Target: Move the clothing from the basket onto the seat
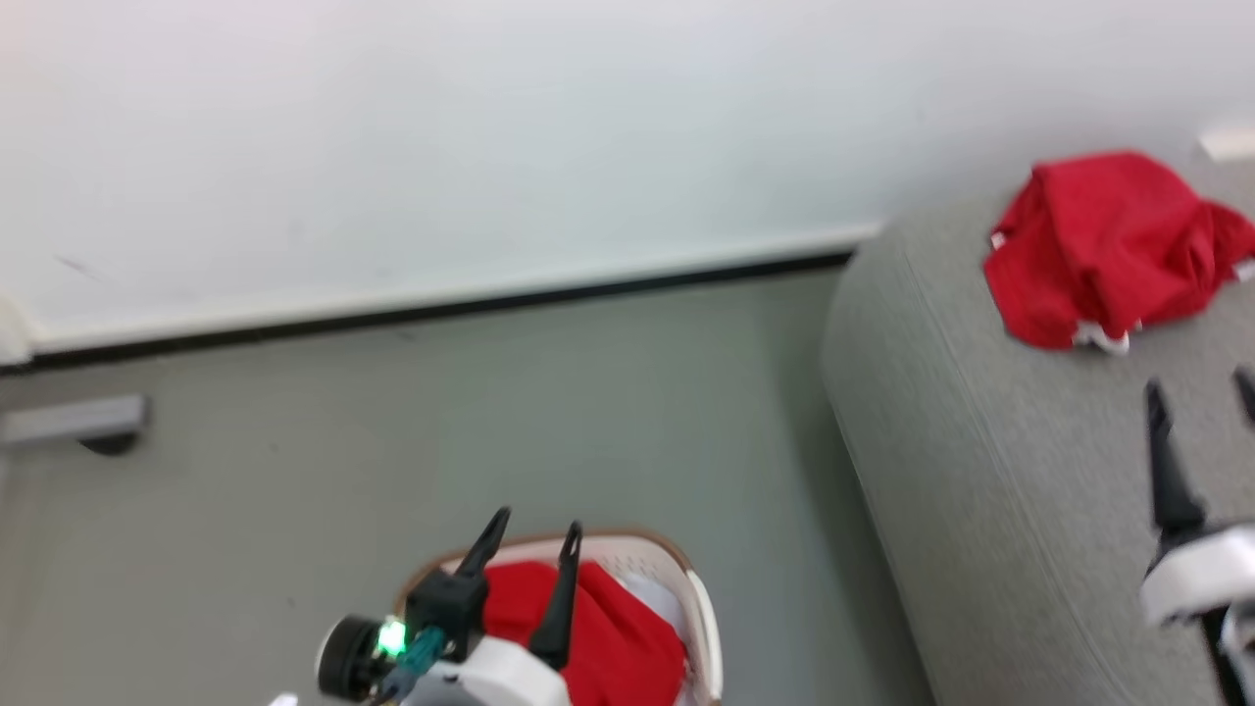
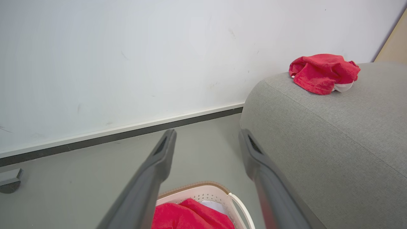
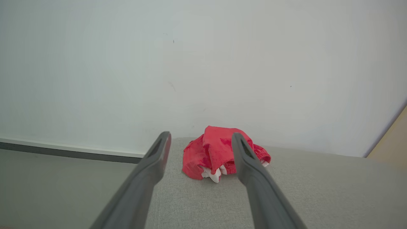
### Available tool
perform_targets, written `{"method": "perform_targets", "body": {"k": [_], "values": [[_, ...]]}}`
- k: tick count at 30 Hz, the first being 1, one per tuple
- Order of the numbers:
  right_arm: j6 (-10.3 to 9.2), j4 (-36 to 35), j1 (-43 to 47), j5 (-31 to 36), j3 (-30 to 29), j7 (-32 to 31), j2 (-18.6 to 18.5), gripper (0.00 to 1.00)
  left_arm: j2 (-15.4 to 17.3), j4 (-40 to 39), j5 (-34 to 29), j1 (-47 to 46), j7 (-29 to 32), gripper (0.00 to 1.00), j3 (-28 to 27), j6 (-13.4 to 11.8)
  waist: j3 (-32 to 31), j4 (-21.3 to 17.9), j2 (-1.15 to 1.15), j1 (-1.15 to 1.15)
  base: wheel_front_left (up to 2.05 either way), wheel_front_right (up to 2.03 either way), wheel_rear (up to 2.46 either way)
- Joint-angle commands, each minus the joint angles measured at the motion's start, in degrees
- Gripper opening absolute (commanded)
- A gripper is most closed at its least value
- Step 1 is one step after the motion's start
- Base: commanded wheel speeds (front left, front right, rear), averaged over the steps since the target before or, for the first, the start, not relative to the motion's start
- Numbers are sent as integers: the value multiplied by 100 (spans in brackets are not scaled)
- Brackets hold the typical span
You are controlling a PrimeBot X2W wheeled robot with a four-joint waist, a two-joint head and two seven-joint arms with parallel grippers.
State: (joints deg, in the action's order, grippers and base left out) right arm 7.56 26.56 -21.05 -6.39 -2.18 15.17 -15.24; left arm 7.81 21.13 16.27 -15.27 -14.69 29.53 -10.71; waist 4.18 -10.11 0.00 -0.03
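A crumpled red garment with white trim (image 1: 1108, 245) lies on the grey seat (image 1: 1000, 471) at the right, near the wall; it also shows as the red garment (image 2: 322, 73) and the red garment (image 3: 219, 152). The cream basket (image 1: 701, 608) with a brown rim stands on the floor at the bottom centre, holding red clothing (image 1: 598, 628) and a white piece. My left gripper (image 1: 534, 529) hovers open over the basket, nothing between its fingers. My right gripper (image 1: 1201, 392) stands open above the seat, short of the red garment.
A white wall with a dark baseboard (image 1: 441, 309) runs behind the grey floor. A grey doorstop-like object (image 1: 78, 422) sits at the far left by the wall. Open floor lies between basket and wall. The basket (image 2: 206, 194) stands close to the seat's side (image 2: 286, 136).
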Motion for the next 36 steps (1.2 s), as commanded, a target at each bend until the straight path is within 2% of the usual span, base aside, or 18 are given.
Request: {"method": "perform_targets", "body": {"k": [1,6,11,17,25,36], "values": [[-14,-66,178,-61,33,-4,82,100,47,-8,82,104,-22,100,-42,-33,-496,421,0,3,0,0,0],[-14,-618,1074,-146,-35,-3,310,100,214,-158,94,610,-43,100,-249,-143,-787,782,0,3,0,0,0],[-15,-833,1711,-124,-23,-3,730,100,336,-578,-55,1131,-44,100,-592,-214,-934,996,0,3,0,0,0],[-14,-920,2165,36,-76,-3,1092,100,302,-905,-170,1557,-46,100,-915,-141,-992,1108,0,3,0,0,0],[-14,-853,2225,118,19,-3,1213,100,169,-978,-379,1642,-46,100,-1138,36,-979,1053,0,3,0,0,0],[-14,-980,2065,134,-13,-3,1230,100,51,-849,-536,1548,-47,100,-1303,258,-779,711,0,3,0,0,0]]}}
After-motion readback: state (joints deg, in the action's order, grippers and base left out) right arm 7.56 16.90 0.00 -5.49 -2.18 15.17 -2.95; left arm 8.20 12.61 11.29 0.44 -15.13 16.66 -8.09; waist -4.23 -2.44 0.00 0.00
